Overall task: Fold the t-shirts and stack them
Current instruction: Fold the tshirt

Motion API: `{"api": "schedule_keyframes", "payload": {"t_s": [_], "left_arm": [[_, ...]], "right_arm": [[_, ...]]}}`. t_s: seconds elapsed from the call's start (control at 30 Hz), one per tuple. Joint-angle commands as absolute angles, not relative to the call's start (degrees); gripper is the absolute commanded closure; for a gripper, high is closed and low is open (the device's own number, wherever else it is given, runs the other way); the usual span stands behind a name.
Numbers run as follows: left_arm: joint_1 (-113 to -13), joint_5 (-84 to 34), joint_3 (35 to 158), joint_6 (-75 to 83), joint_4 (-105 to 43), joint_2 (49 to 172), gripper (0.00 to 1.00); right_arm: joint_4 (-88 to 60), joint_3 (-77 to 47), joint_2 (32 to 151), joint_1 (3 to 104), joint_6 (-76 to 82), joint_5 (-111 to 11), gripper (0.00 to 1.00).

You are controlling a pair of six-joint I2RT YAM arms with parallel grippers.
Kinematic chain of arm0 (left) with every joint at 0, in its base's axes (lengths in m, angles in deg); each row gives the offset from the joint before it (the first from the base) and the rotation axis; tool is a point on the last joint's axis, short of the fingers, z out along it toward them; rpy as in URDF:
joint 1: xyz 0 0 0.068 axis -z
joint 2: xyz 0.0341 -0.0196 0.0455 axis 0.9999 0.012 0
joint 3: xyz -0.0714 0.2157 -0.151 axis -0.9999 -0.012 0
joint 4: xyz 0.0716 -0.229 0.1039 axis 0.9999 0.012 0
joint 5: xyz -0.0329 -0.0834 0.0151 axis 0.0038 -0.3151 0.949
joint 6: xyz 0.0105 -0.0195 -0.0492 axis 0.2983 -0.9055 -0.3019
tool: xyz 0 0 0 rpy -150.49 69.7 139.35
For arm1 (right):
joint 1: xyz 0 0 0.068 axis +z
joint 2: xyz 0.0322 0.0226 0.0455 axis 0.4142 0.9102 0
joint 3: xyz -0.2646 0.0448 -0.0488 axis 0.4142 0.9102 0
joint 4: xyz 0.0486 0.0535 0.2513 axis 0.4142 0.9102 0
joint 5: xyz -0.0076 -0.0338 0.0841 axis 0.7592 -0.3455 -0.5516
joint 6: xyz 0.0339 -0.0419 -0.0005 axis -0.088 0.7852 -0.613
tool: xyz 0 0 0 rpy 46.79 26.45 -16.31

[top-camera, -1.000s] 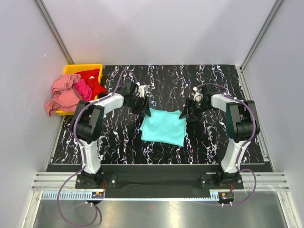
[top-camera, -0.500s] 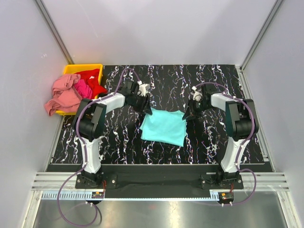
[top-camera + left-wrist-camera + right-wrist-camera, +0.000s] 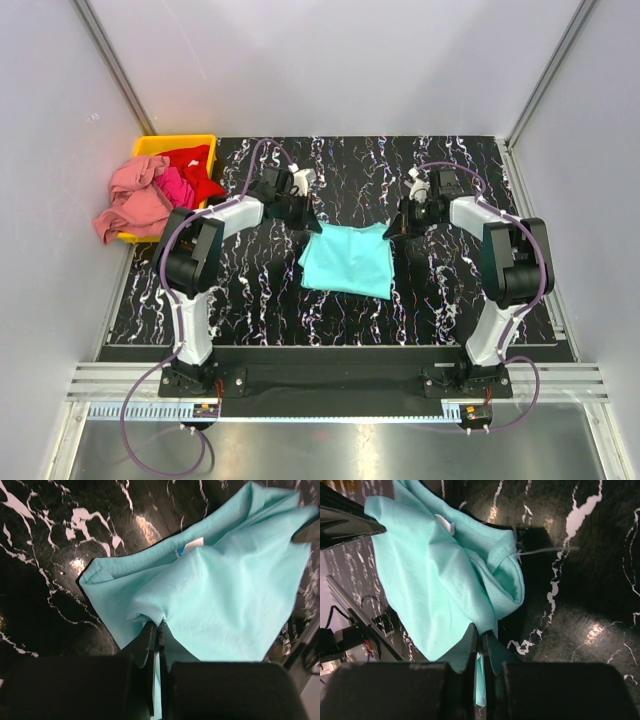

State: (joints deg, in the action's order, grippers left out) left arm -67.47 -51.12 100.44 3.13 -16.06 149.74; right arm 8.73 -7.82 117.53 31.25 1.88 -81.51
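Observation:
A turquoise t-shirt (image 3: 347,260) lies partly folded in the middle of the black marbled table (image 3: 340,315). My left gripper (image 3: 312,226) is shut on its far left corner; the left wrist view shows the cloth (image 3: 235,590) pinched between the fingers (image 3: 146,642). My right gripper (image 3: 390,232) is shut on the far right corner, and the right wrist view has the cloth (image 3: 435,585) bunched in the closed jaws. The far edge is lifted off the table. Salmon pink (image 3: 128,200), magenta (image 3: 175,187) and red (image 3: 195,170) t-shirts lie heaped in and over the yellow bin.
The yellow bin (image 3: 176,143) stands at the table's far left corner, with the pink shirt spilling over its left rim. Grey walls close in the table on three sides. A metal rail (image 3: 330,385) runs along the near edge by the arm bases.
Both grippers have closed on the far corners of the turquoise shirt and raised them, pulling the far edge up and slightly away. The shirt's outline has shifted a little to the right.

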Motion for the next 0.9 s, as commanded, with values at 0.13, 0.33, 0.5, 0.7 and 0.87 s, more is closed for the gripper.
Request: {"api": "schedule_keyframes", "payload": {"t_s": [0.13, 0.33, 0.5, 0.7, 0.87], "left_arm": [[-68.22, -51.60, 100.08, -15.57, -30.08, 148.27, 1.00], [-70.32, -47.56, 104.03, -21.75, -26.32, 152.05, 0.94], [-70.50, -43.95, 107.37, -20.79, -21.65, 154.33, 0.99], [-71.47, -42.64, 107.56, -23.50, -25.07, 156.45, 1.00], [-72.61, -42.80, 109.39, -25.70, -26.57, 158.38, 1.00]], "right_arm": [[-5.98, -5.70, 115.50, 31.06, -5.59, -86.74, 1.00], [-5.99, -9.13, 121.04, 30.71, -6.92, -84.55, 0.96], [-6.34, -10.54, 123.42, 29.48, -7.36, -82.78, 0.96], [-8.71, -13.18, 126.58, 29.21, -8.15, -85.33, 1.00], [-8.54, -15.02, 129.48, 29.12, -8.33, -84.89, 0.98]]}}
